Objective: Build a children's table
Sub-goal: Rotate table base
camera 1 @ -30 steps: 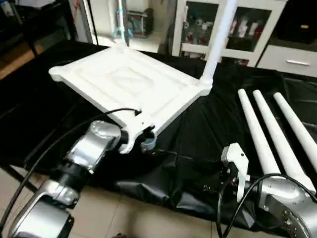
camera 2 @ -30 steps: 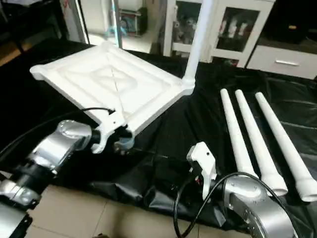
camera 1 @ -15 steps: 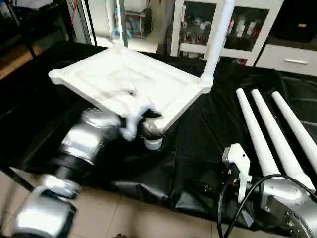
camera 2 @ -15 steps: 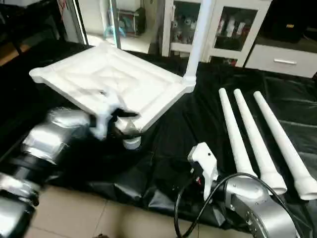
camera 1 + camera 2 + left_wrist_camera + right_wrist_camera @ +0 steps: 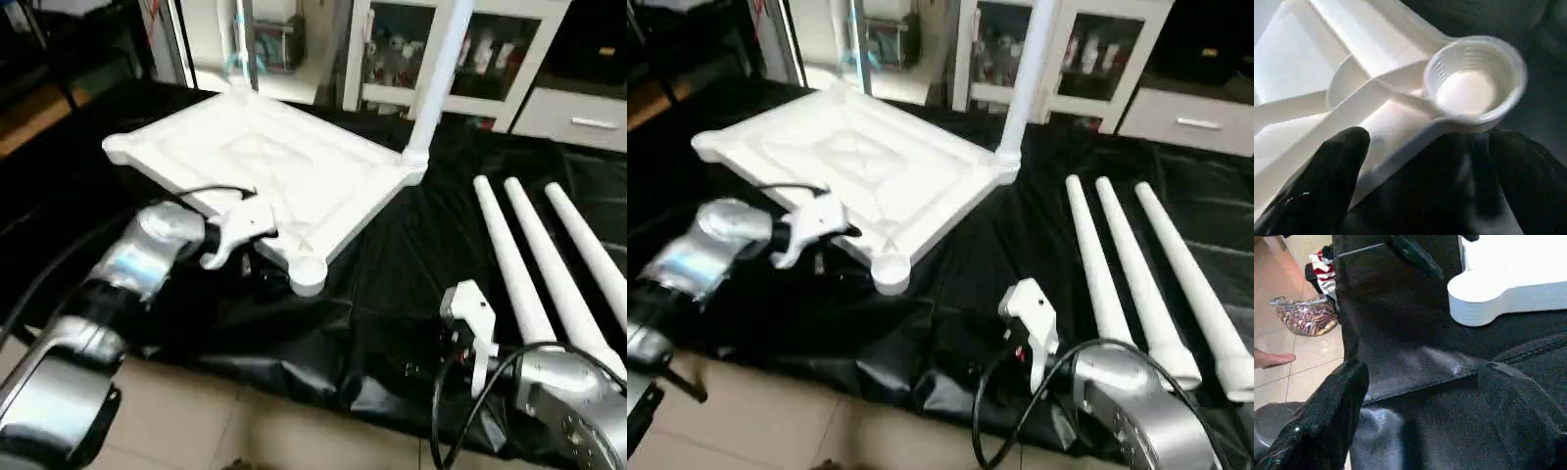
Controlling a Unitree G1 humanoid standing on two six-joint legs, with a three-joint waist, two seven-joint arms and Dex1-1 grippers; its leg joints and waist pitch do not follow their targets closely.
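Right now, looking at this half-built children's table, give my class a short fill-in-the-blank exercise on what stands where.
1. The number of legs already standing in the table top is ____.
2. The loose legs lying on the black cloth number ____.
3. The corner socket in front of the left gripper is ____ of any leg.
4. The right gripper, over the cloth, has its fingers ____.

Missing words: one; three; empty; open

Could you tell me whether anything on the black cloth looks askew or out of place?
The tabletop lies underside up with one leg standing in its right corner; three legs lie loose beside it. Nothing looks damaged.
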